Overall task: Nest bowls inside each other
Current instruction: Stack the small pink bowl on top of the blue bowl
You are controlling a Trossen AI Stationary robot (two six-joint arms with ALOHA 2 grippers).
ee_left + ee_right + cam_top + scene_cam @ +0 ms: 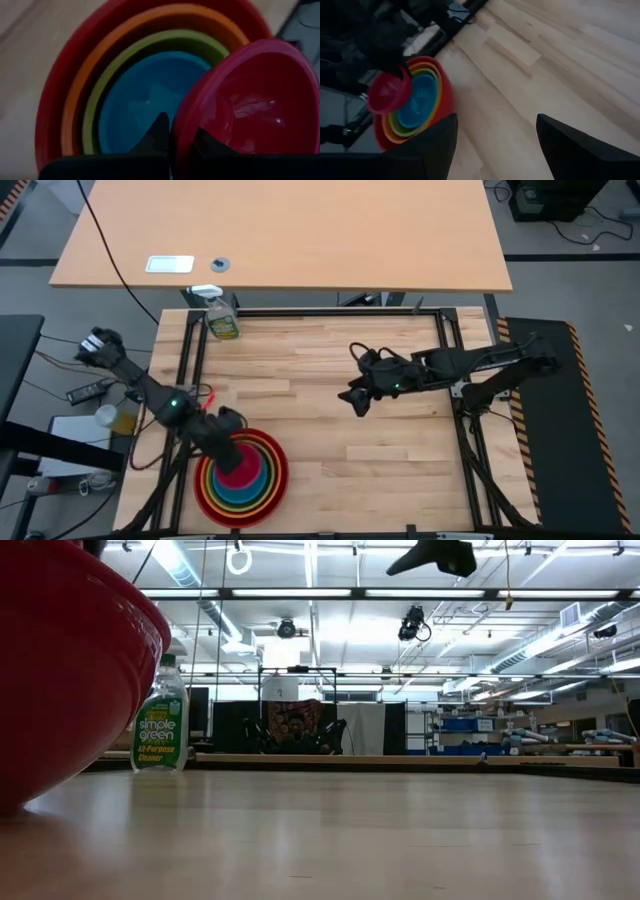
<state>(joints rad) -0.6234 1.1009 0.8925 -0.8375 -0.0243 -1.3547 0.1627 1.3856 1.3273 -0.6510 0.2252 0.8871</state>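
Note:
Four bowls sit nested at the table's near left: red outermost (275, 480), then orange (75, 95), yellow-green (97, 95) and blue (140, 100) innermost. The small magenta-pink bowl (250, 100) hangs tilted over the nest, with my left gripper (177, 132) shut on it. In the right wrist view it (387, 92) is clear of the blue bowl (420, 102). My right gripper (495, 145) stands open and empty above the table's middle (355, 400). In the low view the red bowl (60, 670) rests on the table by its base. My left gripper pinches the magenta-pink bowl's rim (182, 112) on the side nearest the arm. One finger (207, 142) is inside the bowl and one finger (157, 132) is outside. The fingers slant down from the table's left. The bowl is lifted clear over the nest and tilted.
A yellow-green spray bottle (222, 320) stands at the far left corner, also in the low view (160, 715). Bare wooden tabletop (400, 470) lies between the nest and the right arm. Black frame rails (190, 360) run along the table's edges.

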